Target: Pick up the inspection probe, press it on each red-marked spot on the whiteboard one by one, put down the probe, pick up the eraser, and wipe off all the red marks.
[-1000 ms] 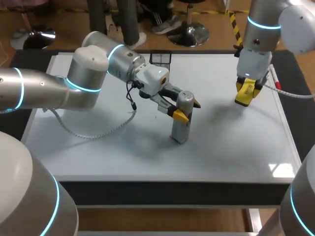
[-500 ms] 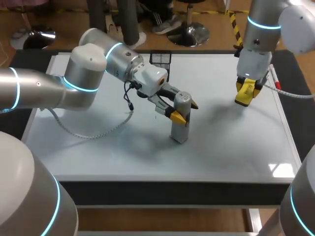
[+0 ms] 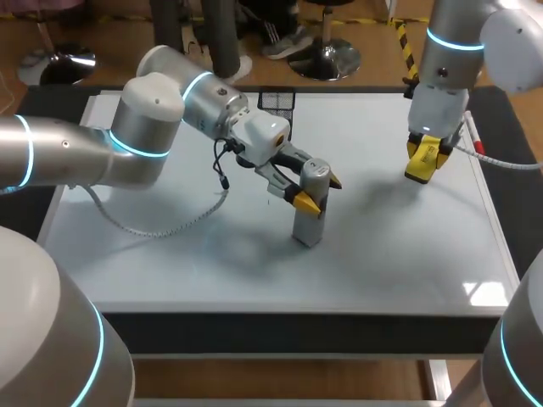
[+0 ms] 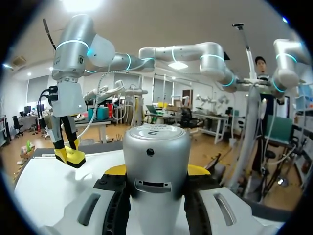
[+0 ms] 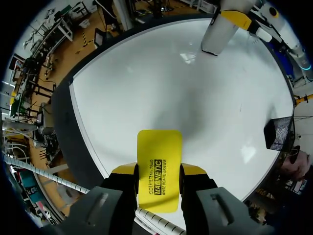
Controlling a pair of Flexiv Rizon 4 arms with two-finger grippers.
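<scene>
Two tools well apart: probe (image 3: pixel 309 222) central on whiteboard (image 3: pixel 399 246), eraser (image 5: pixel 159 169) near right edge.

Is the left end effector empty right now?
No, the left end effector is shut on the grey probe, a yellow-tipped finger on each side.

Silver probe (image 3: pixel 307 227) stands upright on the whiteboard (image 3: pixel 382 246); yellow eraser (image 5: pixel 159 161) aloft.

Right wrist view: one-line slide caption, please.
Right gripper shut on the yellow eraser over the whiteboard, probe ahead.
</scene>
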